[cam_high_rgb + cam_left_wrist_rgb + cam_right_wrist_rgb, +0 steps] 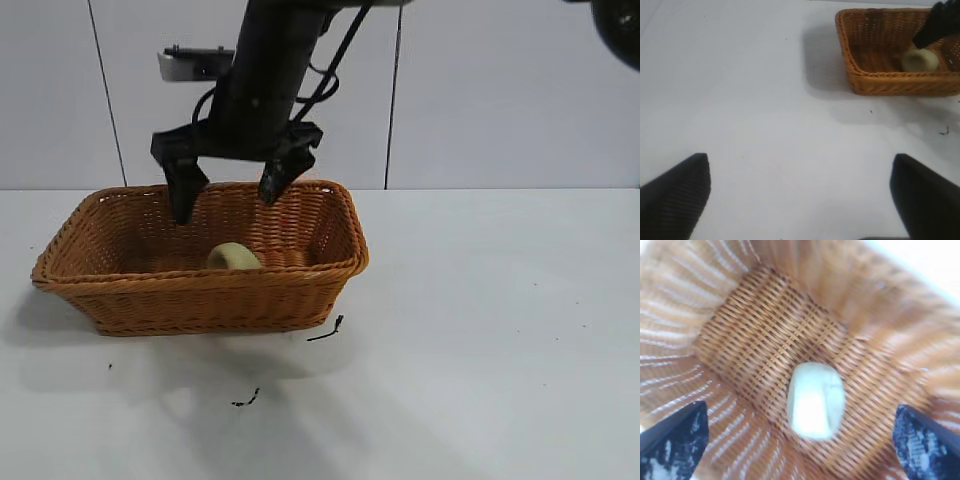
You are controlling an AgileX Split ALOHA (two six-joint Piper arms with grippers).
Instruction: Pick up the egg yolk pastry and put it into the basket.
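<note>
The egg yolk pastry, a small pale yellow-green lump, lies loose on the floor of the orange-brown wicker basket. My right gripper hangs open just above it, fingertips at about rim height, with nothing between them. The right wrist view looks straight down: the pastry rests on the weave, clear of both fingers of the right gripper. My left gripper stands open over bare table, far from the basket and the pastry.
Two small dark scraps lie on the white table in front of the basket. White wall panels close off the back. Bare tabletop stretches to the right of the basket.
</note>
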